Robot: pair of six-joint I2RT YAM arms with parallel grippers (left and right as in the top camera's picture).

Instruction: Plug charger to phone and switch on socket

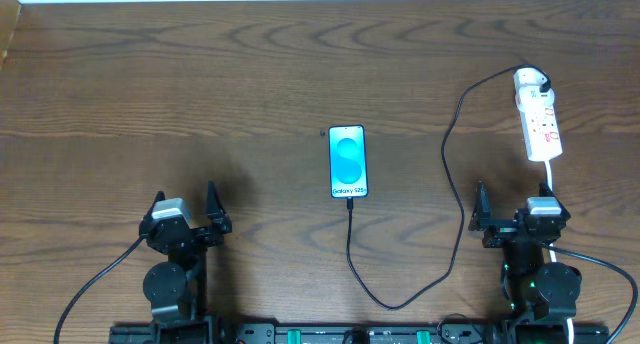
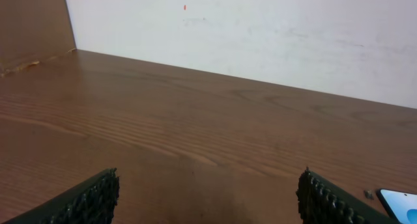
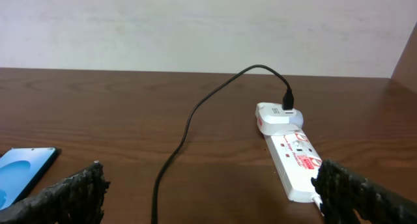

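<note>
The phone (image 1: pixel 348 161) lies face up mid-table, its blue-teal screen lit; its corners show in the left wrist view (image 2: pixel 399 203) and the right wrist view (image 3: pixel 23 170). The thin black charger cable (image 1: pixel 452 174) runs from the phone's near end, loops toward the front and climbs to the white adapter (image 1: pixel 530 82), which sits in the far end of the white socket strip (image 1: pixel 541 124). The adapter (image 3: pixel 277 114) and strip (image 3: pixel 296 162) also show in the right wrist view. My left gripper (image 1: pixel 186 216) is open and empty at front left. My right gripper (image 1: pixel 515 216) is open and empty, just in front of the strip.
The strip's white cord (image 1: pixel 550 174) runs toward my right arm. A white wall (image 2: pixel 260 35) stands behind the table's far edge. The robots' thick black cables (image 1: pixel 95 279) trail at the front.
</note>
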